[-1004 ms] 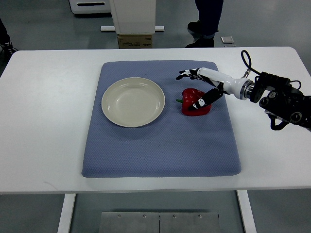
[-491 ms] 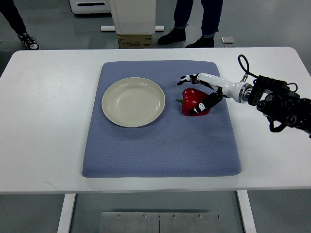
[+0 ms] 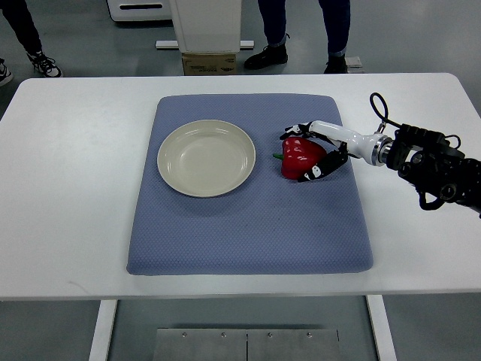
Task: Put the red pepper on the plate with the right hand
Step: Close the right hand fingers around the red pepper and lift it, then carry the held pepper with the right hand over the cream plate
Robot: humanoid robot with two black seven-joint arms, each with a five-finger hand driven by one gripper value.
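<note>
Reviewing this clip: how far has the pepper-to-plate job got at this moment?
Done: the right hand has reached the red pepper. In hand: its fingers curl around the pepper, which looks to sit on the blue mat beside the plate. Left: lifting it, carrying it over and setting it on the empty plate.

A single top view is looking steeply down from the robot's own side of the white table, facing toward twelve o'clock, where the floor and a person's shoes are showing beyond the far edge. It is standing far enough back to be taking in nearly the whole tabletop, with the blue mat filling the centre and the table's near edge running along at six o'clock. The right arm is entering from three o'clock. No second view is sharing the scene.
</note>
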